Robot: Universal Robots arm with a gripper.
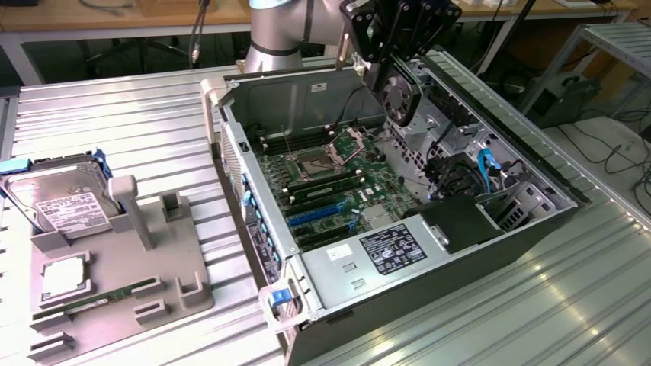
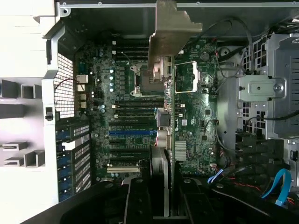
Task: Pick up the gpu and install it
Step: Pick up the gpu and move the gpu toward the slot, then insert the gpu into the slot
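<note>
The gpu is a dark card with a round fan and hangs above the far end of the open computer case. My gripper is shut on its upper part. In the wrist view the gpu appears edge-on, its silver bracket at the top of the picture. My gripper clamps it from both sides with its black fingers. Below the card lies the motherboard with its blue expansion slots, and the card is clearly apart from them.
A silver power supply sits at the case's near end, with drive bays and blue cables on the exterior view's right. On the exterior view's left, a grey holder tray carries a hard drive, a processor chip and a green memory stick.
</note>
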